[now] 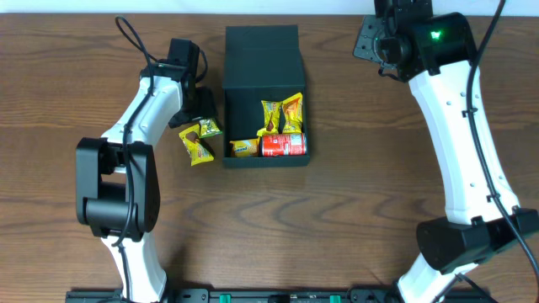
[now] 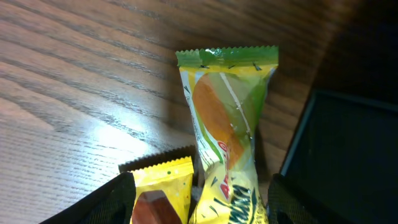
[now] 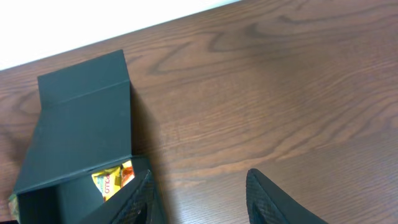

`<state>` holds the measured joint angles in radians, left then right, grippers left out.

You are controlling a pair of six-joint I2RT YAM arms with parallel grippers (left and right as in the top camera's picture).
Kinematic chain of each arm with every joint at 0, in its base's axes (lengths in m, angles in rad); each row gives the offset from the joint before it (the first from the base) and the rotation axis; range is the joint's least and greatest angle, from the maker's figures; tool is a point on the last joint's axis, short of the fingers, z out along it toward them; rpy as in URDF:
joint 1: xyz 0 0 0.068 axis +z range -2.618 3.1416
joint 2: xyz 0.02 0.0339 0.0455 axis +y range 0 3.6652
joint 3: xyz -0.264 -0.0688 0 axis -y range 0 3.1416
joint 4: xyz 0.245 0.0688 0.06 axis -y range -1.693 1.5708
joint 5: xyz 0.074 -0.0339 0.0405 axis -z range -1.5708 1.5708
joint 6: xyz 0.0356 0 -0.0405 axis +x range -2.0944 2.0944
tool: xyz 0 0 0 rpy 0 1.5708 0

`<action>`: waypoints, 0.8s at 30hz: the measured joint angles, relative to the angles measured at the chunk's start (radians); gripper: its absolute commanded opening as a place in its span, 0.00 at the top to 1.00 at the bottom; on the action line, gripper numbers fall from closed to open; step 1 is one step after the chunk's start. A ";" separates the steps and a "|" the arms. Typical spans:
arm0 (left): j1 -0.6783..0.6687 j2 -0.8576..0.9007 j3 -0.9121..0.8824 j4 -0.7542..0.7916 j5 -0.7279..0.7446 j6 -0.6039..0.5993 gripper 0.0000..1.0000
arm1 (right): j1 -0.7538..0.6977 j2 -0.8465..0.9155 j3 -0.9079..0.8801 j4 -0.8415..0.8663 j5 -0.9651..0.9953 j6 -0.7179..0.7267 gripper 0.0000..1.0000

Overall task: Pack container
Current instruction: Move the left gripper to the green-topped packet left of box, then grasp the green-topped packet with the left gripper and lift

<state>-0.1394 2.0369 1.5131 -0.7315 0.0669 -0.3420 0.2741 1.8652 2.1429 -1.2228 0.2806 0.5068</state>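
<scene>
Your left gripper [image 2: 199, 196] stands wide astride the green-topped packet [image 2: 227, 118] and the brown-edged packet [image 2: 161, 190] beside the container [image 1: 261, 55], so centre on the green-topped one alone before closing.

We log the worktop [image 1: 354, 210] as brown wood grain, smooth, with a soft sheen where light pools. The container [image 1: 261, 46] reads as matt black rigid board. The snack packets [image 2: 227, 124] are glossy, crinkled film. The red can [image 1: 283, 146] is shiny metal. The arm shells [image 1: 455, 143] look like smooth white plastic. The right pincer [image 3: 199, 180] has fingers [image 3: 277, 199] of black, finely stippled material.
</scene>
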 measured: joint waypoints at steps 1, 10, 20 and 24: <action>0.000 0.009 0.000 0.002 0.000 0.000 0.31 | 0.000 0.000 0.000 0.000 0.001 0.000 0.52; 0.000 0.037 0.000 0.026 0.000 0.003 0.57 | 0.000 0.000 0.000 0.000 0.006 0.000 0.52; 0.000 0.038 0.000 0.029 0.000 0.001 0.90 | 0.000 0.000 0.000 0.000 0.009 -0.001 0.52; 0.000 0.038 0.000 0.029 0.000 0.002 0.94 | 0.000 0.000 0.000 0.000 0.012 -0.003 0.53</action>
<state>-0.1394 2.0750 1.5131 -0.7025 0.0669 -0.3401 0.2741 1.8652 2.1429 -1.2228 0.2928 0.5037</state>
